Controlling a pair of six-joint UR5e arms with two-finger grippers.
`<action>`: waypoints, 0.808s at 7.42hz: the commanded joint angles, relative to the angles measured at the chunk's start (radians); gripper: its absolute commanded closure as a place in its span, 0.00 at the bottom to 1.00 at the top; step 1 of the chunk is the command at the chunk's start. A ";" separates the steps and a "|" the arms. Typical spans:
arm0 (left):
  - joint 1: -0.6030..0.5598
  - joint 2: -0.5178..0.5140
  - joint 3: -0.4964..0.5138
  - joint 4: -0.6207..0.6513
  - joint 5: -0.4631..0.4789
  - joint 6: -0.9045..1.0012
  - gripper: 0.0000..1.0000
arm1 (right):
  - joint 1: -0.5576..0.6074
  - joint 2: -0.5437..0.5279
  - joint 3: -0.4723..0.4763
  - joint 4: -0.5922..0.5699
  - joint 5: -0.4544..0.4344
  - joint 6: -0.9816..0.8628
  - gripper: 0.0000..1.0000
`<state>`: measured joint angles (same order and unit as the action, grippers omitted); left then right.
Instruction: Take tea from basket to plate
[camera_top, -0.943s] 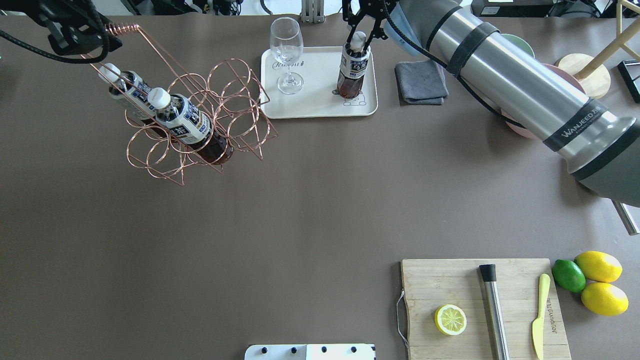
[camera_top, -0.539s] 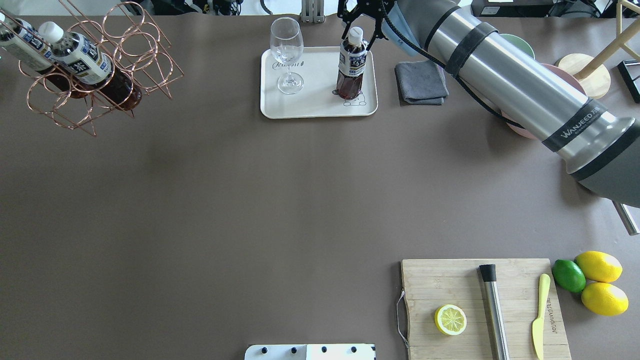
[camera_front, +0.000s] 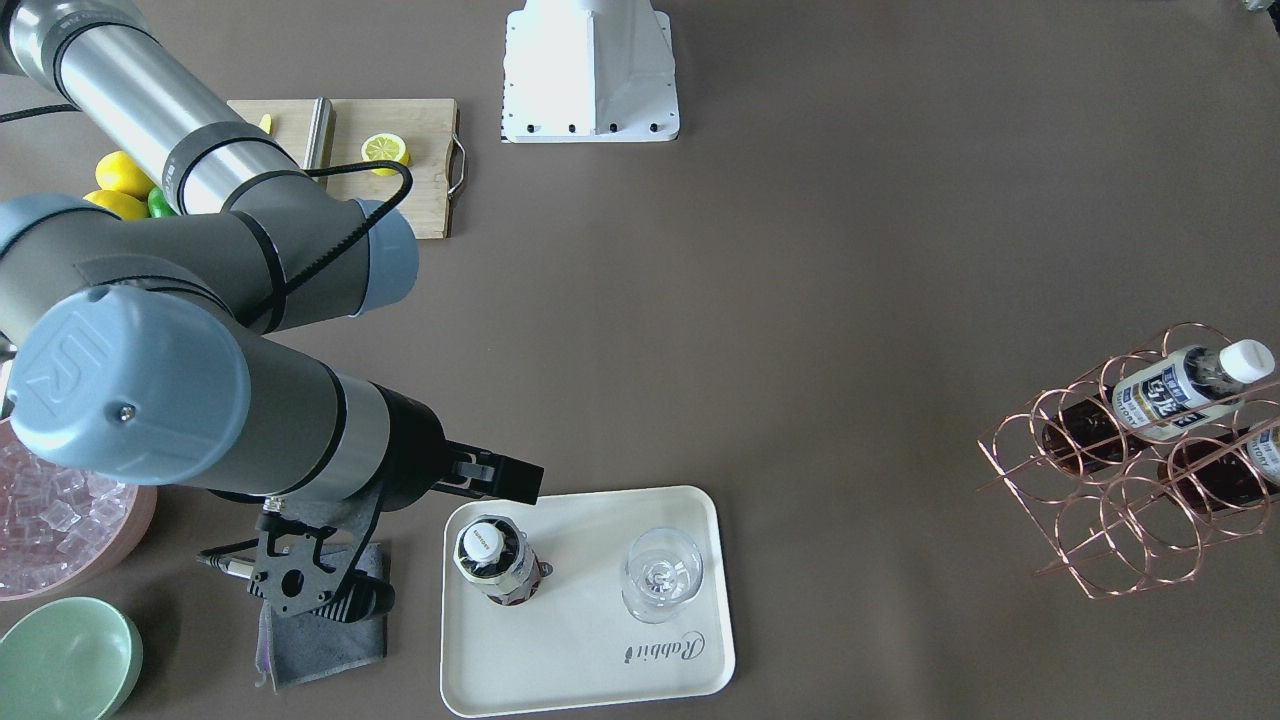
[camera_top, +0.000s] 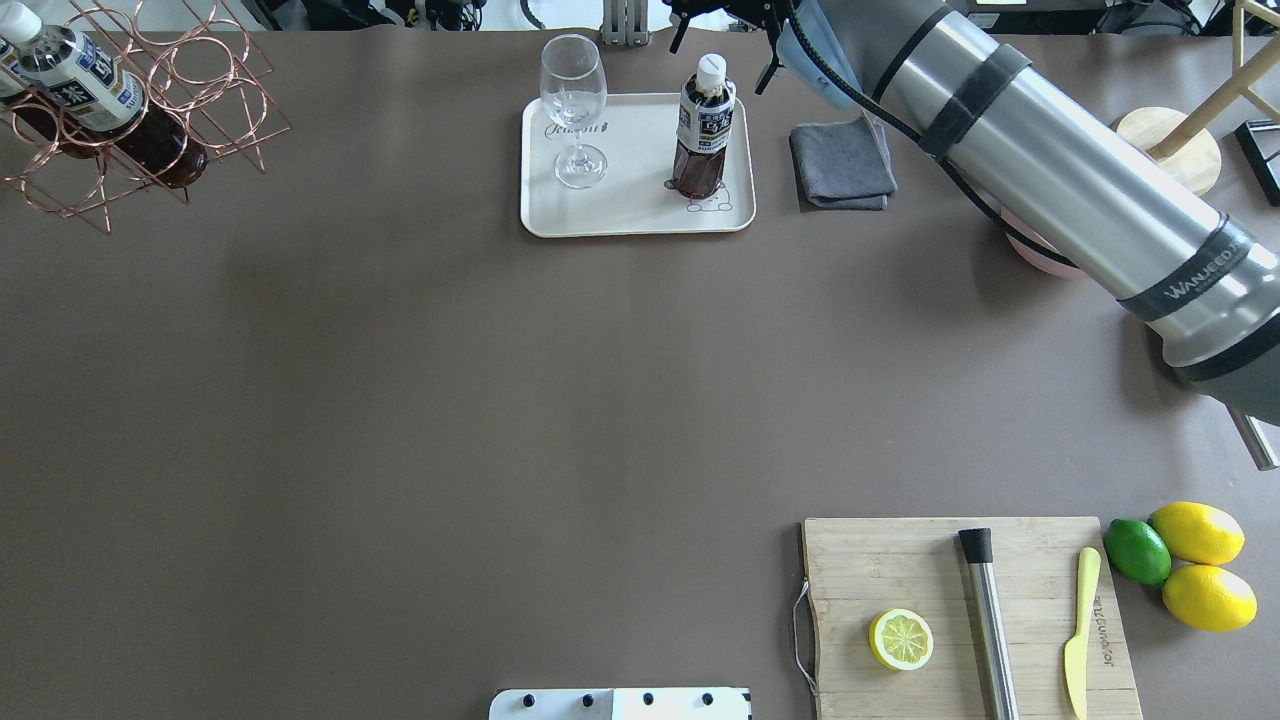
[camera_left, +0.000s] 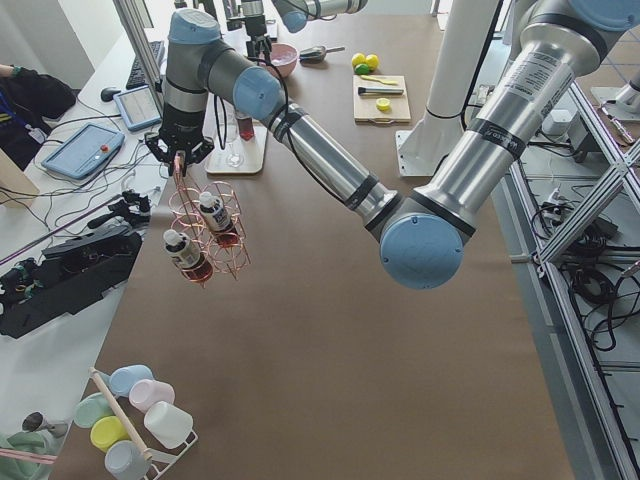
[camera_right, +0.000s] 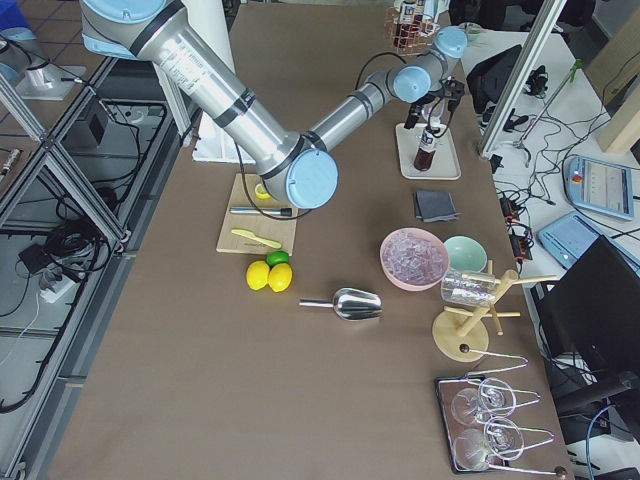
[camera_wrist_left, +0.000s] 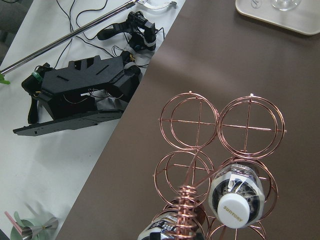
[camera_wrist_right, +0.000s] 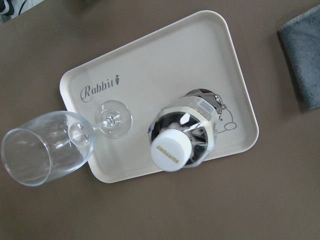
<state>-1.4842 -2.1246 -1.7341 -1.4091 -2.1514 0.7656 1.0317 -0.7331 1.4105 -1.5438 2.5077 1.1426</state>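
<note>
One tea bottle (camera_top: 704, 130) stands upright on the cream plate (camera_top: 640, 215), over the bear drawing. It also shows in the right wrist view (camera_wrist_right: 182, 137) and the front view (camera_front: 495, 560). My right gripper (camera_top: 722, 25) is open and empty, raised above the bottle's cap and apart from it. The copper wire basket (camera_top: 215, 95) hangs tilted in the air at the table's far left corner with two tea bottles (camera_top: 75, 85) in it. My left gripper (camera_left: 180, 152) is at the top of the basket's handle. It is closed on the handle.
A wine glass (camera_top: 574, 100) stands on the plate's left half. A grey cloth (camera_top: 842, 165) lies right of the plate. Pink ice bowl (camera_front: 60, 520) and mint bowl (camera_front: 65, 655) sit beyond it. A cutting board (camera_top: 960, 620) with a lemon half, muddler and knife is front right.
The basket has swung from beside the plate to the far left corner. My right gripper has opened off the bottle's cap and risen, leaving the bottle on the plate.
</note>
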 joint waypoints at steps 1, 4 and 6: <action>0.001 0.006 0.111 -0.161 0.056 0.171 1.00 | 0.046 -0.368 0.320 -0.030 -0.030 -0.143 0.00; 0.015 -0.006 0.269 -0.374 0.077 0.210 1.00 | 0.133 -0.798 0.559 -0.087 -0.174 -0.581 0.00; 0.034 -0.009 0.353 -0.509 0.079 0.215 1.00 | 0.300 -1.022 0.524 -0.085 -0.219 -0.956 0.00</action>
<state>-1.4650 -2.1313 -1.4527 -1.8051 -2.0762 0.9755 1.1937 -1.5632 1.9498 -1.6255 2.3292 0.4928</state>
